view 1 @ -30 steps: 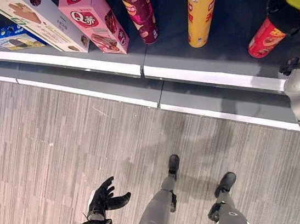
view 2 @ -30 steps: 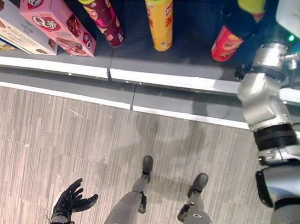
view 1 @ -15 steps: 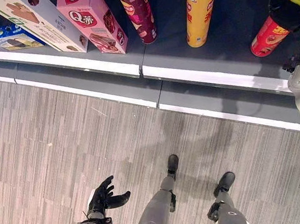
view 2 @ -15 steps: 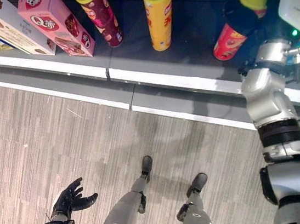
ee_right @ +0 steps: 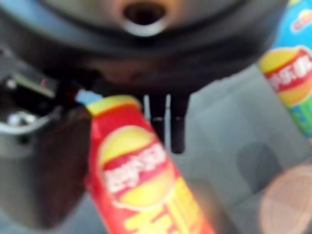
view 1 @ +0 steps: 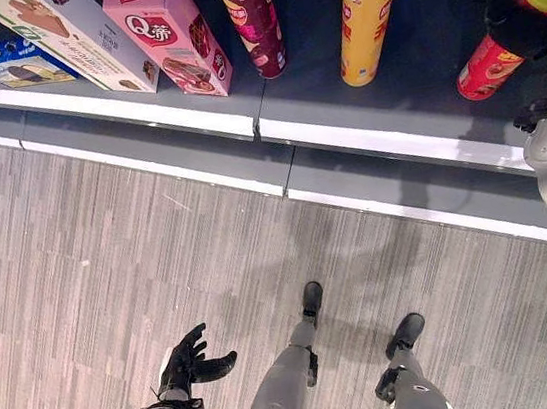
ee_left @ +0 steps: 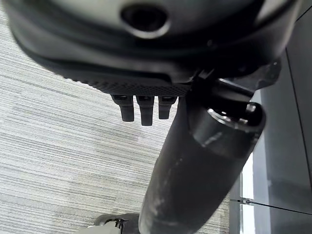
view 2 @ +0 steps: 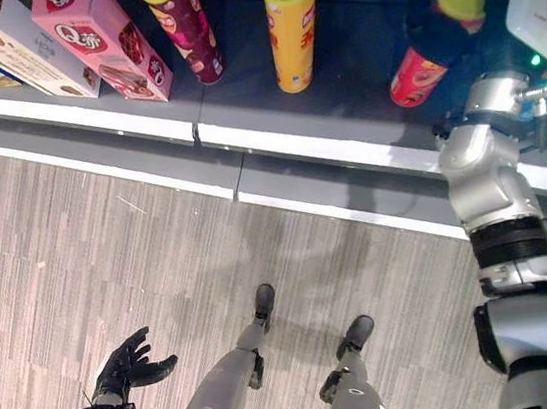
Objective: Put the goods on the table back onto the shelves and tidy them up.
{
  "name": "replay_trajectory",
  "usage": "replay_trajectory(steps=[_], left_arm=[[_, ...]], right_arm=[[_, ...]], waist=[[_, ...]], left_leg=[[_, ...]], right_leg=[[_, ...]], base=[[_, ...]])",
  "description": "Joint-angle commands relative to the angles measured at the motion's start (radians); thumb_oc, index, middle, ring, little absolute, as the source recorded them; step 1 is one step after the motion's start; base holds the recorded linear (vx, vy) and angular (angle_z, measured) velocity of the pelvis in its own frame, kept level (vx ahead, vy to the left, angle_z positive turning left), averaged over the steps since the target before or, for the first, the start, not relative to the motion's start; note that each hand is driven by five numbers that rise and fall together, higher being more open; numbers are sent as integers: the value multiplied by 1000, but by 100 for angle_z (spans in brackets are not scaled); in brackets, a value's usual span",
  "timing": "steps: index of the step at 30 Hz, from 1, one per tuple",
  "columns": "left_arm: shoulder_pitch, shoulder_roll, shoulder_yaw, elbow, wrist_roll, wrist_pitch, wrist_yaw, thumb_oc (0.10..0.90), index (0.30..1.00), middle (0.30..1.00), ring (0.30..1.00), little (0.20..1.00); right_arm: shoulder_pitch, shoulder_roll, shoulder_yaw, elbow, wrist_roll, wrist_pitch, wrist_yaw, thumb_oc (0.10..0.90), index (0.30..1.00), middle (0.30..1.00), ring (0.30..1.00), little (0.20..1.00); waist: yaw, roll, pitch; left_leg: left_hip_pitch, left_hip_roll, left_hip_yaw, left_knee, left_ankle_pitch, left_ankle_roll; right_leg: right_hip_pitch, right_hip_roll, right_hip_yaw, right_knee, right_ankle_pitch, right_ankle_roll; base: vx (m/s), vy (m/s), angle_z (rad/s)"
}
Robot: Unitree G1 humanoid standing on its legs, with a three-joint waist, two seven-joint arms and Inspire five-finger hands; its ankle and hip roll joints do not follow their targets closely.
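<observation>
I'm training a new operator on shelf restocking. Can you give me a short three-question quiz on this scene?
1. True or false: the right hand is closed round the red chip can.
2. Which item stands between the pink snack box and the yellow chip can? A) a blue bag B) the maroon chip can C) a bottle
3. Fill in: the left hand hangs with relaxed fingers over the ____.

Key: 1 true; 2 B; 3 floor.
</observation>
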Motion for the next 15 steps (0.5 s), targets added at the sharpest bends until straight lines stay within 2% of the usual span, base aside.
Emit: replay_trajectory(steps=[1,15], left_arm=[[24,74,-21,44,-21,-41,46,800,900,900,900,900],[15,71,-21,66,-21,-40,45,800,900,900,900,900]], right_arm=[[-130,-95,54,-11,8,-48,-57,800,900,900,900,900],[-142,-98,52,-9,26,-55,-63,800,900,900,900,900]], waist=[[13,-19,-62],[9,-24,-71]], left_leg=[[-15,26,-24,2,-26,-54],[-5,25,-24,2,-31,-52]], right_leg=[[-139,-96,56,207,-35,37],[-130,-97,55,205,-33,39]], base=[[0,0,0],[0,0,0]])
